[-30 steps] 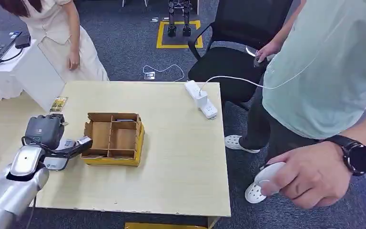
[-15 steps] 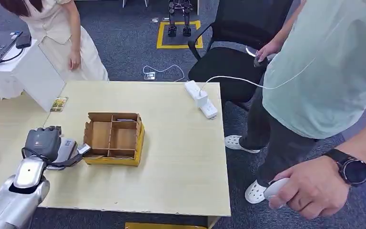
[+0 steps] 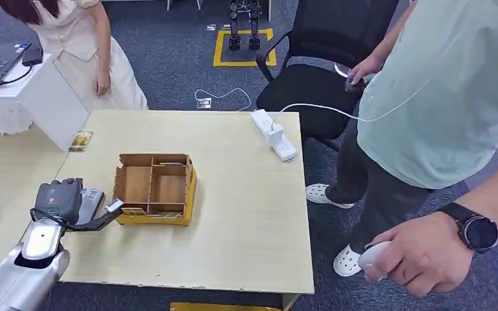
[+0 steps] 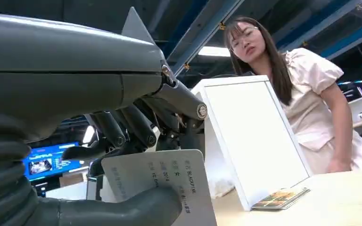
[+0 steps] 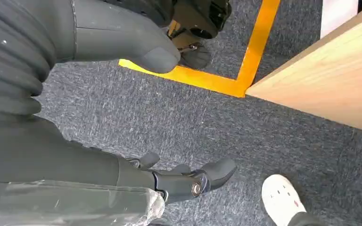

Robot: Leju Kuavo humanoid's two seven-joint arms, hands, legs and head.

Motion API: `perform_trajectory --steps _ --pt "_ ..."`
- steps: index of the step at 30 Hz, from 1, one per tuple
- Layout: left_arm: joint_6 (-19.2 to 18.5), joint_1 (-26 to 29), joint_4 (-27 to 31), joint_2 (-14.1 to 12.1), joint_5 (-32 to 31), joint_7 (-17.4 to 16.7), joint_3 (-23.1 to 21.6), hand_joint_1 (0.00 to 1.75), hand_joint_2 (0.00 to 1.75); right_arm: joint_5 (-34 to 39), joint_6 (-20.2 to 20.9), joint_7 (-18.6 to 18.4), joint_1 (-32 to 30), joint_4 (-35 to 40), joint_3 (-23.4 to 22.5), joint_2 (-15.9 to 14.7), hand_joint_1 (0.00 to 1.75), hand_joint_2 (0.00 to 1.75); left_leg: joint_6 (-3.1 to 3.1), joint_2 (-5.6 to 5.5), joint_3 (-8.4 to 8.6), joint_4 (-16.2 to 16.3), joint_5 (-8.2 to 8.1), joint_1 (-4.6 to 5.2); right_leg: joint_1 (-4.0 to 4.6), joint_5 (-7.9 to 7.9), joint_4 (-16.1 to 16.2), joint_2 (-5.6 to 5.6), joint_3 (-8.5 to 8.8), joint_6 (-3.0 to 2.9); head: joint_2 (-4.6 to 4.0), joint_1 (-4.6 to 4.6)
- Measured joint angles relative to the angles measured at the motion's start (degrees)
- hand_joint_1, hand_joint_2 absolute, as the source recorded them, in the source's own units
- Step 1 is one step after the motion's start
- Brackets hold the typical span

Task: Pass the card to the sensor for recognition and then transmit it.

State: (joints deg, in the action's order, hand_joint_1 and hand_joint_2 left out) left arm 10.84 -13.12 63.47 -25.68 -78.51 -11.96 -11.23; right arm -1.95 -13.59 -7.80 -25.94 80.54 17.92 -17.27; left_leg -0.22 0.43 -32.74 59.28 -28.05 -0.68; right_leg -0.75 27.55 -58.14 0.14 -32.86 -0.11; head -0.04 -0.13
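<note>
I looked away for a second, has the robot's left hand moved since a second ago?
Yes. The left hand, holding the card, has dropped from level with the cardboard box's far edge towards the table's near edge.

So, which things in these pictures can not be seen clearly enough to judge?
- Card, left wrist view: the print is too small to read, and the left robot hand covers one part.
- Small picture card, head view: its design is too small.
- Cardboard box, head view: what lies in its far compartment is unclear.
- Right robot hand, right wrist view: partly cut off by the edge.
</note>
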Motion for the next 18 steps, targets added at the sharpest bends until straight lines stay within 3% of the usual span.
perform_trajectory --steps 18 --pt "-0.41 -0.10 0.00 0.59 4.77 2.32 0.44 1.75 1.75 -2.71 2.78 0.24 -0.34 0.39 -2.89 1.53 0.00 1.75 0.02 0.00 0.02 0.00 0.02 0.00 0.00 0.00 0.00 -0.01 0.00 0.00 0.00 0.00"
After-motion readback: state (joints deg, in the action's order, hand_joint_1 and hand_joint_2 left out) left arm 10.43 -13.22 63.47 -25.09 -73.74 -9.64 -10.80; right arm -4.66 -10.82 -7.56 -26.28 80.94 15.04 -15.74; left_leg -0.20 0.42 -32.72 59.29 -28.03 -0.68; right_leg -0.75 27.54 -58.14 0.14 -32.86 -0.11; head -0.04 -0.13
